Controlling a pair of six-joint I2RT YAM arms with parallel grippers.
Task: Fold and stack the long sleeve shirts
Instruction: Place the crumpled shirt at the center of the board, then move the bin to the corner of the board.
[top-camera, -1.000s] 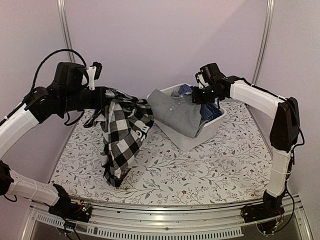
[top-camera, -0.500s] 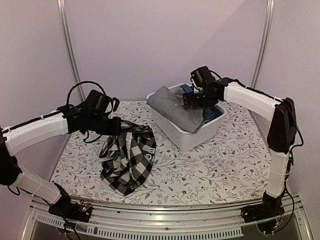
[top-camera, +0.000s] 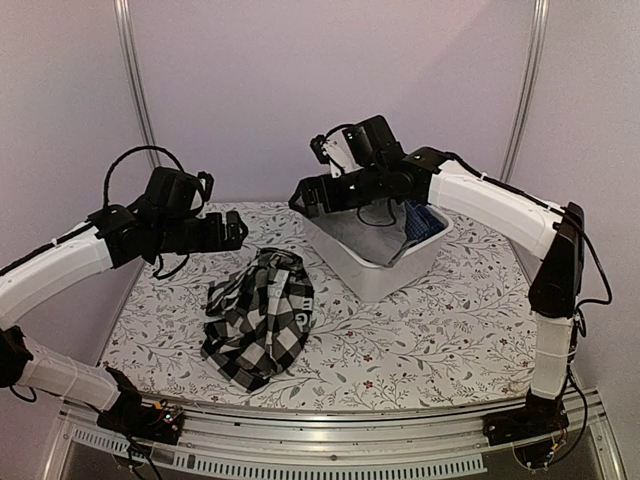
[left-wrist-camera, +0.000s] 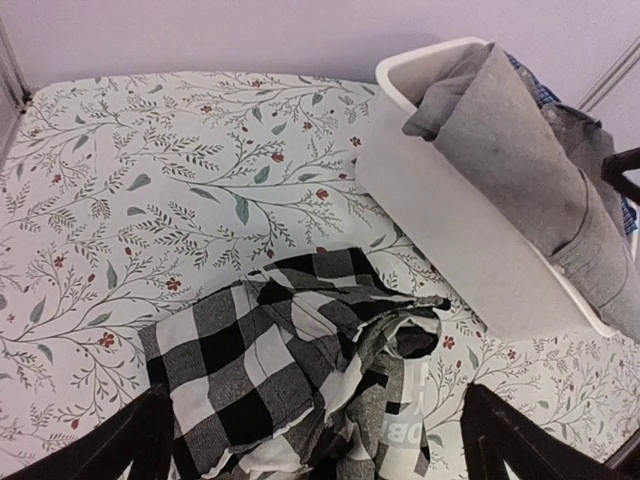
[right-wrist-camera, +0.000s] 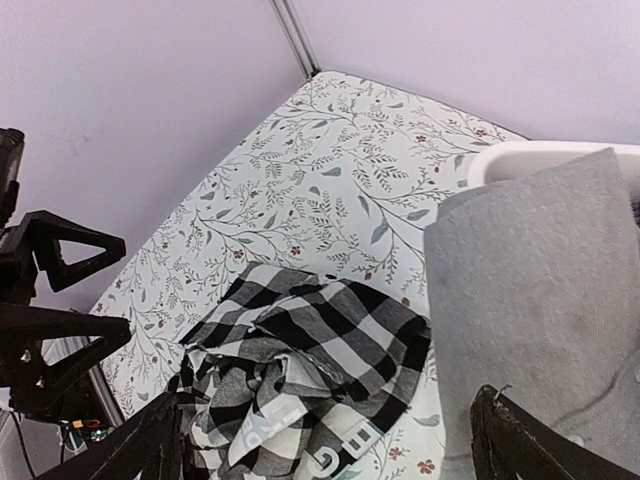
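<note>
Two robot arms hang over a floral-print table (top-camera: 450, 330), each with its jaws spread wide and gripping nothing. The left gripper (top-camera: 236, 230) hovers above and left of the one black-and-white large-check shirt (top-camera: 262, 315), which lies in a crumpled heap left of centre on the table, just beside the single white plastic bin (top-camera: 380, 280). The right gripper (top-camera: 303, 197) hangs near the bin's left corner. One plain grey shirt (left-wrist-camera: 520, 170) drapes over the bin's rim; one dark blue patterned shirt (top-camera: 422, 222) sits at the bin's right end. Three shirts in all.
</note>
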